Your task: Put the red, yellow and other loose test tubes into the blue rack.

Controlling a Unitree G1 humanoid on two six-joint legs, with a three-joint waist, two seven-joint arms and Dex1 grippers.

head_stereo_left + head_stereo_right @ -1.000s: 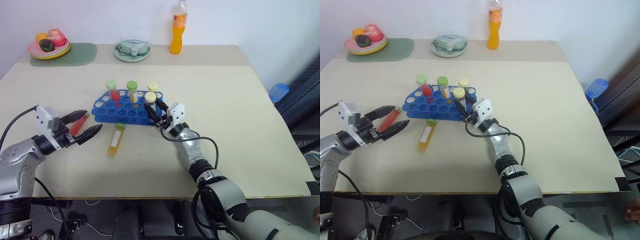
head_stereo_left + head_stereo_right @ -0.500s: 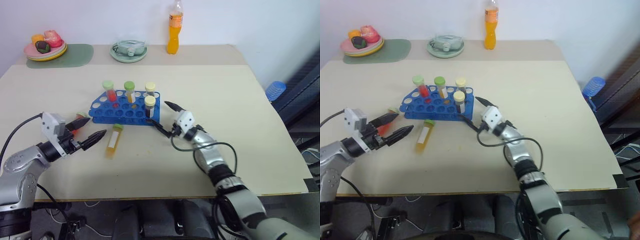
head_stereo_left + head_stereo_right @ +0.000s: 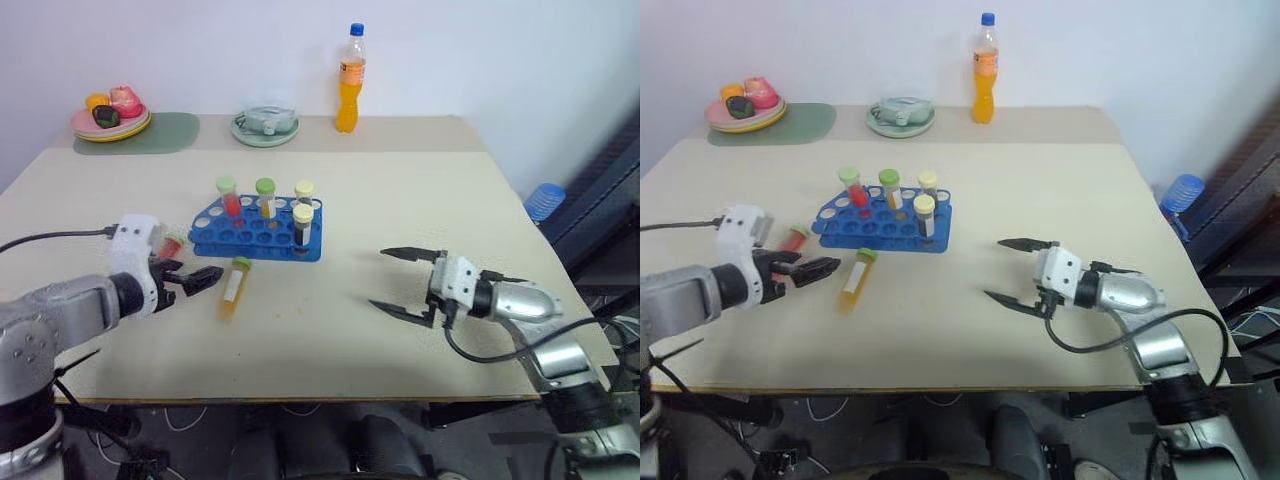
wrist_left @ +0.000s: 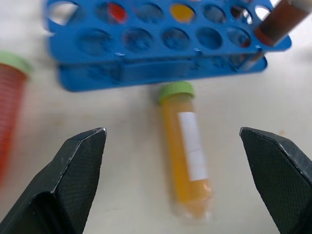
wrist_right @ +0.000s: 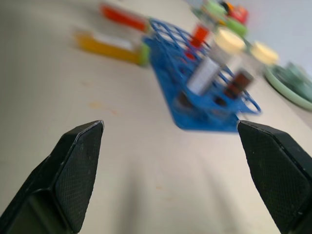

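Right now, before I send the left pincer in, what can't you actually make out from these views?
- Red tube: cut off by the left wrist view's edge; in the left eye view the left pincer covers most of it.
- Yellow tube: label too blurred to read.

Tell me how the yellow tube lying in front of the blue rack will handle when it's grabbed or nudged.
The yellow tube is a smooth cylinder lying flat on the table, so a nudge would probably roll it. Its clear wall looks rigid, likely stiff and somewhat slippery between the fingers. It looks nearly full of liquid, so probably weighty for its size; the green cap seems on.
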